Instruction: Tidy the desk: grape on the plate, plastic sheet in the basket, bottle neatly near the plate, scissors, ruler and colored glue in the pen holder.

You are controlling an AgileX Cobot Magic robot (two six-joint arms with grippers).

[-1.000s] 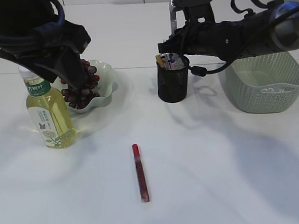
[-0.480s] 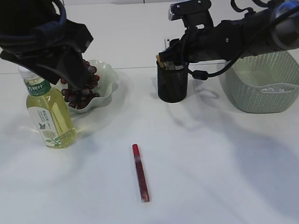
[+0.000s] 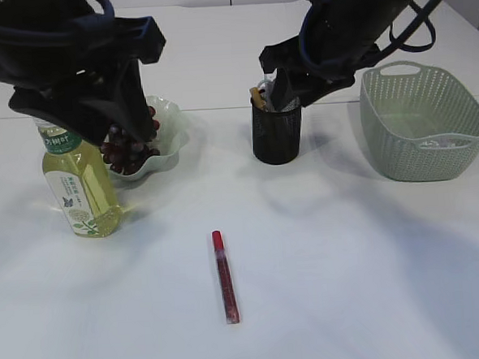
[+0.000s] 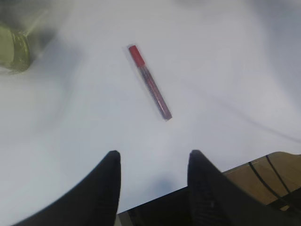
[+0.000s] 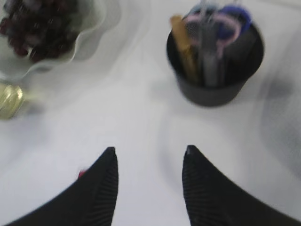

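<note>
We see the colored glue [image 3: 224, 276] lying flat on the white table [image 3: 350, 262], well apart from the pen holder [image 3: 276, 133], red cap toward the back. Left gripper [image 4: 153, 183]: fingers spread, nothing between them, glue ahead of it. Right gripper [image 5: 148, 186]: fingers spread, empty, near the holder, which carries scissors [image 5: 221, 26] and ruler [image 5: 183, 44]. Grapes [image 3: 132, 149] sit on the plate [image 3: 168, 147]; bottle [image 3: 79, 185] stands upright just beside it. Basket [image 3: 423, 123] at right.

A white table [image 3: 376, 285] with a wooden edge [image 4: 277, 169].
</note>
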